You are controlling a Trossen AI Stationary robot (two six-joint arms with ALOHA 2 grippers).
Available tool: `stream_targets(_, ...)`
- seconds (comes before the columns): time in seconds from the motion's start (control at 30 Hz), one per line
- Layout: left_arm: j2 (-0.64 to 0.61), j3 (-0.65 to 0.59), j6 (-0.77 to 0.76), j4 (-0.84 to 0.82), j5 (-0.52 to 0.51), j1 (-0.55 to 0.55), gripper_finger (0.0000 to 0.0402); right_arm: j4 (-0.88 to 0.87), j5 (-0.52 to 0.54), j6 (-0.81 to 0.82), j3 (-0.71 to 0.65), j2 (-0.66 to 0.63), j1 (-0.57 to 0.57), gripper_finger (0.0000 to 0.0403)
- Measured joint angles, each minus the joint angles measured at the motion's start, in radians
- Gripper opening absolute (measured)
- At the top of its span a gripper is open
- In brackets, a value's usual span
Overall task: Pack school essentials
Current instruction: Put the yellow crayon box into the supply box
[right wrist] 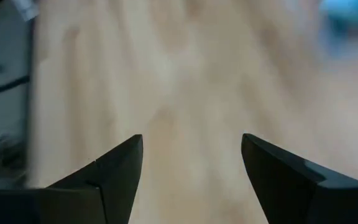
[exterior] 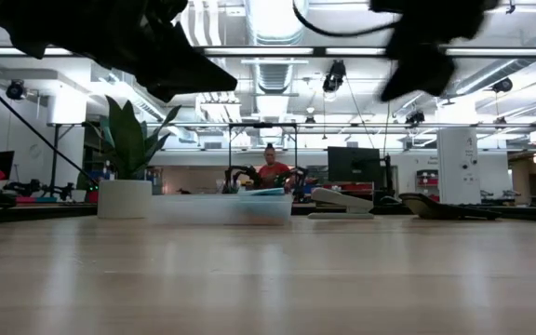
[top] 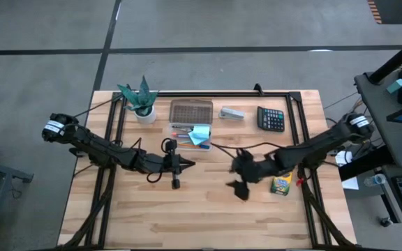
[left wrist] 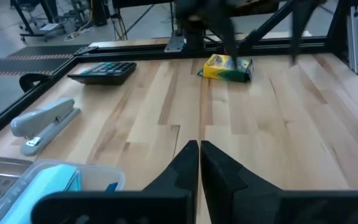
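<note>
Right gripper (top: 241,187) hovered with jaws wide, crayon box (top: 281,185) at its three o'clock; left gripper (top: 185,164) closed, empty.

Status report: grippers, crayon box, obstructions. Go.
Left gripper shut, empty, mid-table. Right gripper open, empty, beside crayon box. Crayon box flat on table, not packed. Nothing in the way.

Left gripper (left wrist: 199,163) closed over bare wood.
Crayon box (left wrist: 227,67) upper centre; calculator (left wrist: 102,71) upper left; stapler (left wrist: 44,124) left.
</note>
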Motion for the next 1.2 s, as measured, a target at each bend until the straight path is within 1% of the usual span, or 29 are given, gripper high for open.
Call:
stream_targets(0.1,0.0,0.004,0.022,0.003,-0.002,0.001,0.0,-0.068,-0.105,0.183,-0.02,-0.044,0.051,0.026)
stream_targets(0.2,0.0,0.007,0.028,0.005,-0.019,0.001,0.0,-0.163,-0.144,0.352,-0.018,-0.069,0.117,0.026)
stream_targets(0.27,0.0,0.008,0.028,0.004,-0.029,0.003,0.0,-0.264,-0.168,0.47,-0.002,-0.074,0.163,0.026)
stream_targets(0.4,0.0,0.01,0.028,0.005,-0.038,0.004,0.0,-0.537,-0.17,0.656,0.022,-0.067,0.241,0.026)
stream_targets(0.47,0.0,0.008,0.028,0.005,-0.039,0.005,0.0,-0.67,-0.158,0.795,0.016,-0.059,0.268,0.026)
stream_targets(0.57,0.0,0.008,0.028,0.005,-0.039,0.005,0.0,-0.795,-0.146,0.989,-0.018,-0.053,0.291,0.0258)
stream_targets(0.7,0.0,0.005,0.028,0.004,-0.039,0.005,0.0,-0.808,-0.065,1.117,-0.077,-0.053,0.32,0.0271)
stream_targets(0.9,0.0,0.001,0.028,0.003,-0.039,0.005,0.0,-0.812,-0.06,1.269,-0.162,-0.053,0.324,0.0322)
stream_targets(1.03,0.0,0.001,0.028,0.003,-0.039,0.005,0.0,-0.812,-0.049,1.376,-0.18,-0.052,0.356,0.0354)
stream_targets(1.1,0.0,0.001,0.028,0.002,-0.039,0.005,0.0,-0.81,-0.046,1.428,-0.179,-0.052,0.375,0.0363)
stream_targets(1.2,0.0,-0.001,0.044,0.003,-0.039,0.005,0.0,-0.81,-0.034,1.504,-0.179,-0.051,0.406,0.0365)
